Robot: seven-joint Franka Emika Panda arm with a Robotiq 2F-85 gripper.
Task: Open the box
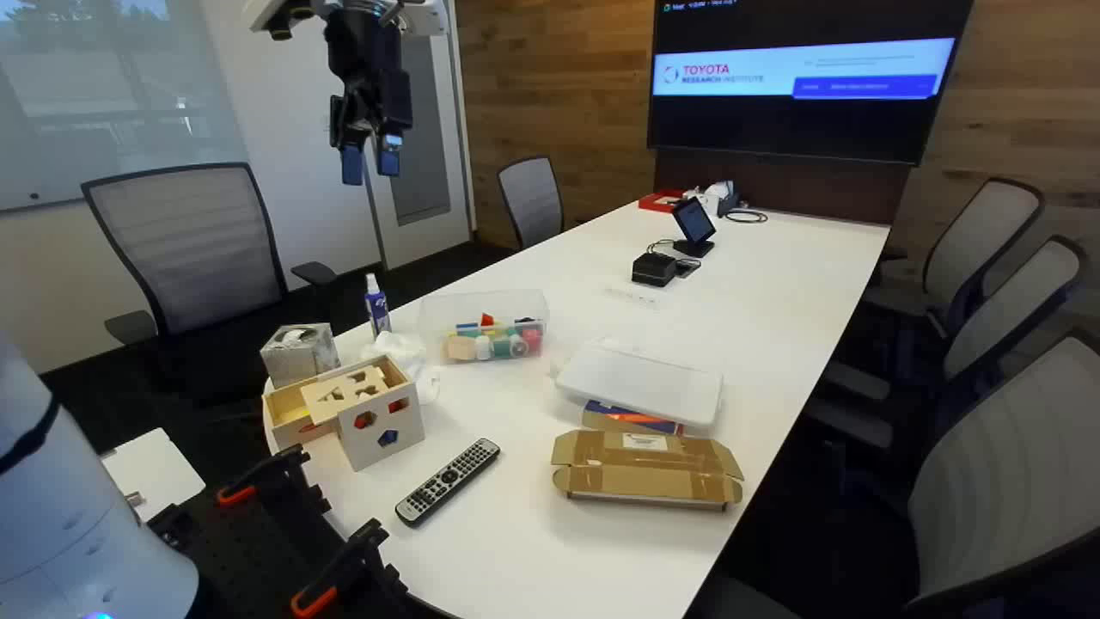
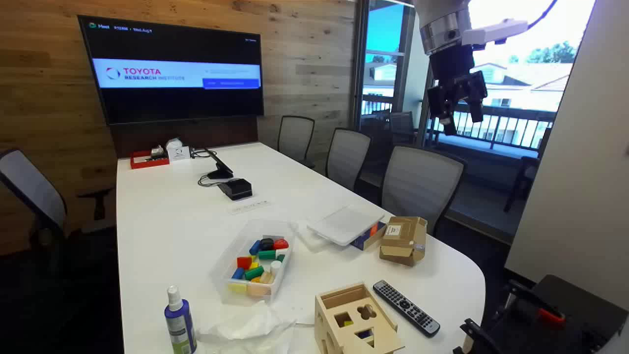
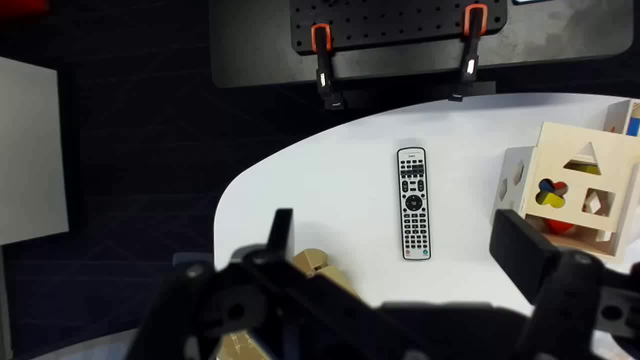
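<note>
Above the white table (image 1: 533, 559): one gripper (image 1: 370, 163), two fingers (image 3: 522, 255) apart. Near end: one remote (image 1: 448, 481); one tan cardboard box (image 1: 649, 471) by the edge, interior hidden; one wooden box (image 1: 357, 447), coloured blocks (image 3: 559, 226) inside. Farther: one clear tub (image 1: 516, 305), assorted blocks (image 2: 267, 254). Far end: one red tray (image 2: 150, 165), contents indistinct.

In the wrist view my gripper (image 3: 395, 230), out of focus, hides much of the cardboard box (image 3: 311, 259), and the right edge cuts off the wooden cube (image 3: 617, 150). In both exterior views the top edge crops my arm (image 2: 444, 27). The print on the box's label (image 1: 644, 441) is too small for me to read. The spray bottle (image 2: 179, 322) runs off an exterior view's bottom edge.
</note>
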